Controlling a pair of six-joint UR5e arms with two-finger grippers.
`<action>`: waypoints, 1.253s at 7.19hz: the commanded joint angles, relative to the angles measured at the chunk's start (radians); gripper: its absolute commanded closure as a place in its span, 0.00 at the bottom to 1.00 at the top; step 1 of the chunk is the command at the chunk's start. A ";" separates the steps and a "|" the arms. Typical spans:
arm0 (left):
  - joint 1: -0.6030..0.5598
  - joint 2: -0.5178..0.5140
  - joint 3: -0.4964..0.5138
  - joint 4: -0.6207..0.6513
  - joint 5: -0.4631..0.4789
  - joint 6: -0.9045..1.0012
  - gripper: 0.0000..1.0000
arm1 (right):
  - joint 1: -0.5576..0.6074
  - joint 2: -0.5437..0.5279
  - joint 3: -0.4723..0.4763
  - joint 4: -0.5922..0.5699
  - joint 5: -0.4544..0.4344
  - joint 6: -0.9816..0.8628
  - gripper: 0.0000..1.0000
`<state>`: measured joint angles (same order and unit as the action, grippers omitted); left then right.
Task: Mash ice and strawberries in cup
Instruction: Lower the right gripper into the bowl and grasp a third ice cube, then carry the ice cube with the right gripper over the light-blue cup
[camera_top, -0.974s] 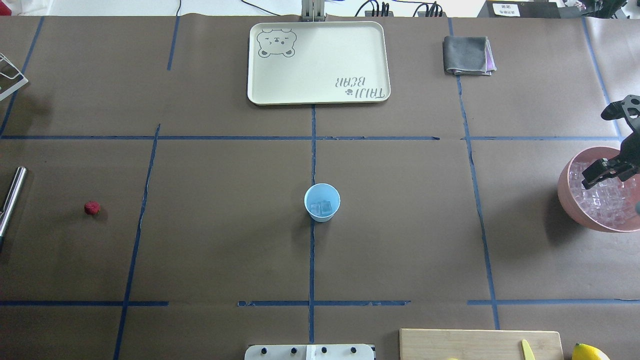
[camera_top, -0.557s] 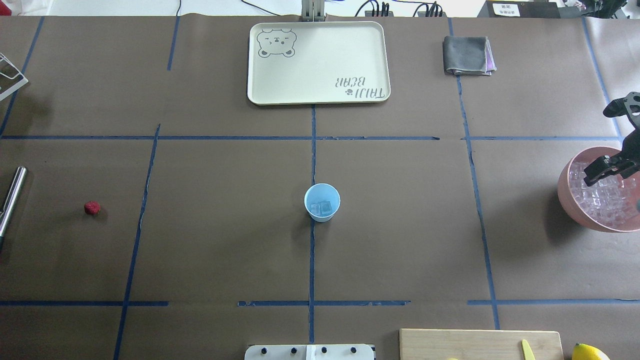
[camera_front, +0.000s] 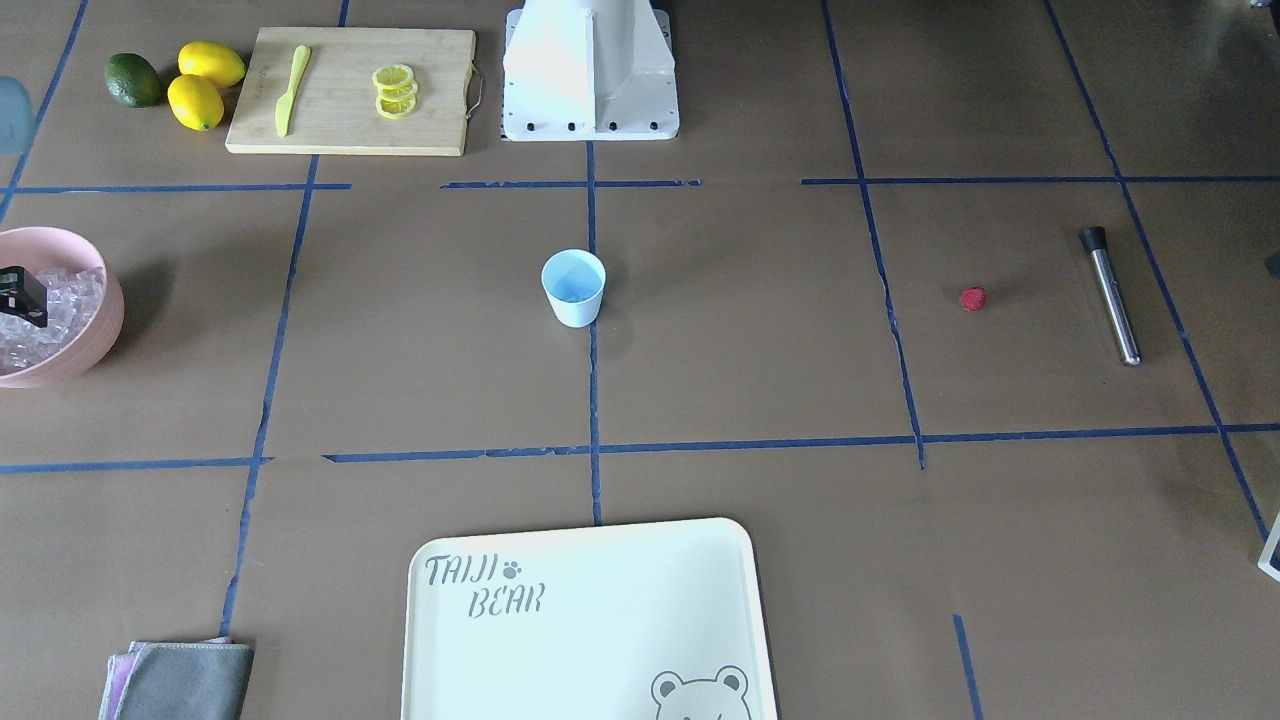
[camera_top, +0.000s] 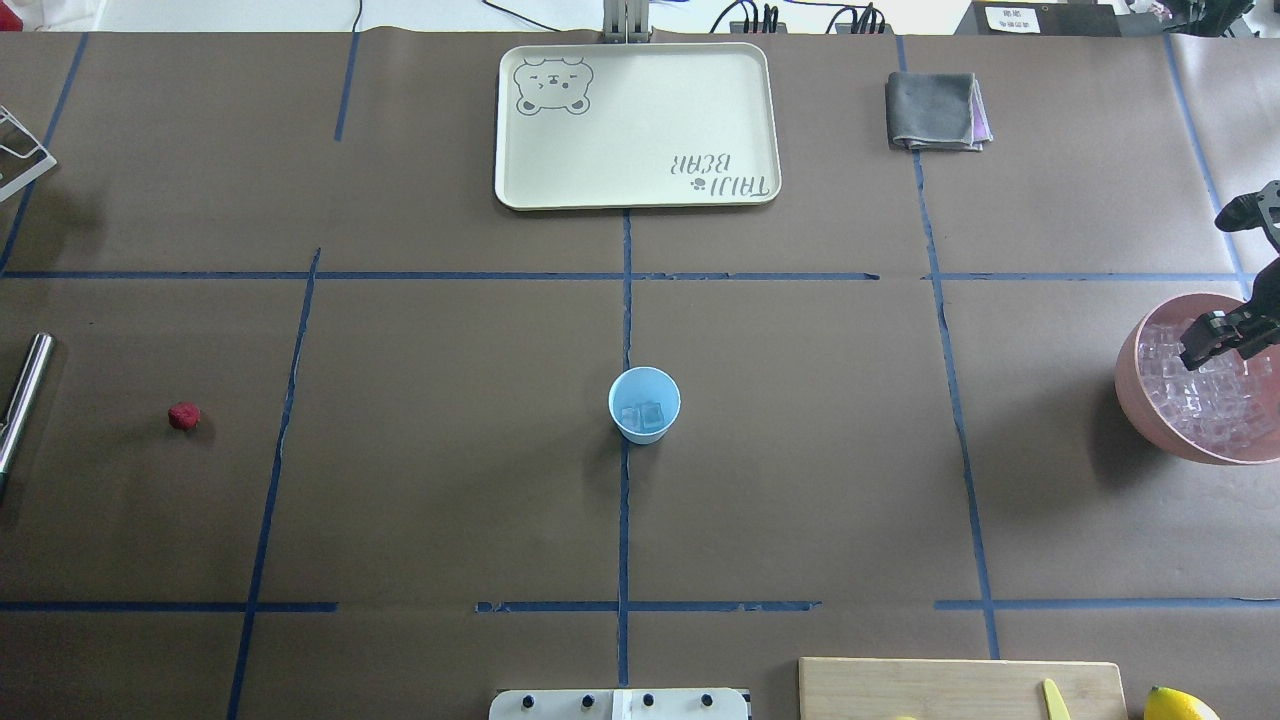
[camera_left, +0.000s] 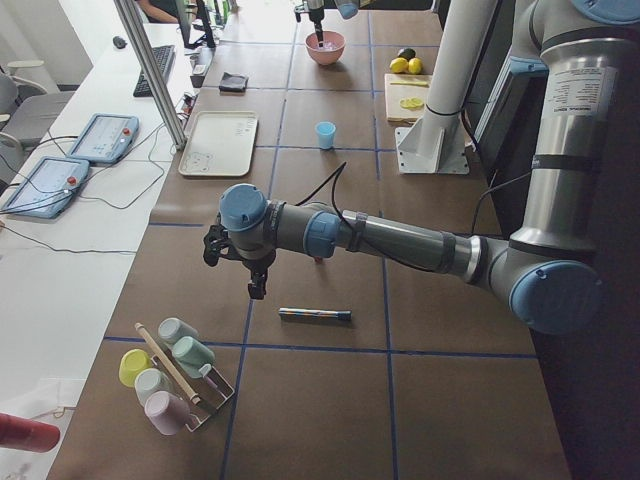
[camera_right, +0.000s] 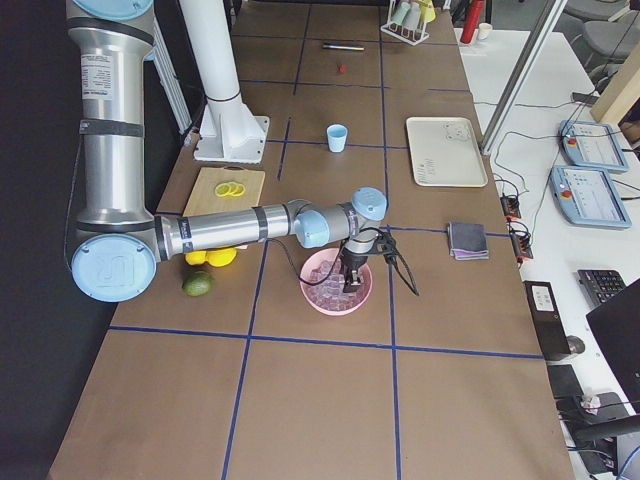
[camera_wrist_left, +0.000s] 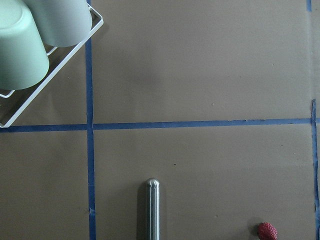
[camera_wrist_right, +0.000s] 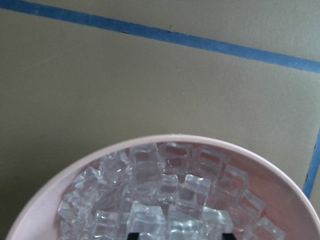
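Note:
The pale blue cup (camera_top: 644, 405) stands at the table's middle with two cubes of ice (camera_top: 640, 415) inside. More ice (camera_wrist_right: 165, 200) is heaped in a pink bowl (camera_top: 1135, 400) at the far right. My right gripper (camera_wrist_right: 180, 235) hangs over that heap, open, its tips apart just above the cubes, holding nothing. One red strawberry (camera_top: 184, 416) lies on the table far left, beside a steel muddler (camera_top: 22, 395). My left gripper (camera_left: 255, 280) hovers near the muddler (camera_left: 314, 314); I cannot tell whether it is open or shut.
A cream tray (camera_top: 636, 125) and a folded grey cloth (camera_top: 935, 110) lie at the far edge. A cutting board (camera_front: 350, 90) with lemon slices and a yellow knife, lemons and a green fruit sit near the robot base (camera_front: 590, 70). A rack of cups (camera_left: 175, 375) stands far left.
My right gripper has shifted a little to the right over the pink bowl. The cup, strawberry and muddler have not moved.

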<state>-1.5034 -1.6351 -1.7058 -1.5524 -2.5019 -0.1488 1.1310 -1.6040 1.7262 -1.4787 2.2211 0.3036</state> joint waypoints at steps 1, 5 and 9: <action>0.000 -0.003 0.000 0.000 0.000 0.000 0.00 | 0.000 -0.001 0.004 0.000 0.005 -0.003 0.99; 0.000 -0.008 -0.005 0.000 0.000 -0.002 0.00 | 0.133 -0.011 0.311 -0.244 0.048 -0.003 1.00; 0.032 -0.008 -0.008 -0.003 0.005 -0.021 0.00 | -0.075 0.532 0.262 -0.678 0.068 0.207 1.00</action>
<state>-1.4936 -1.6429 -1.7123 -1.5531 -2.5002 -0.1554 1.1450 -1.2344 2.0279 -2.0760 2.2882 0.3810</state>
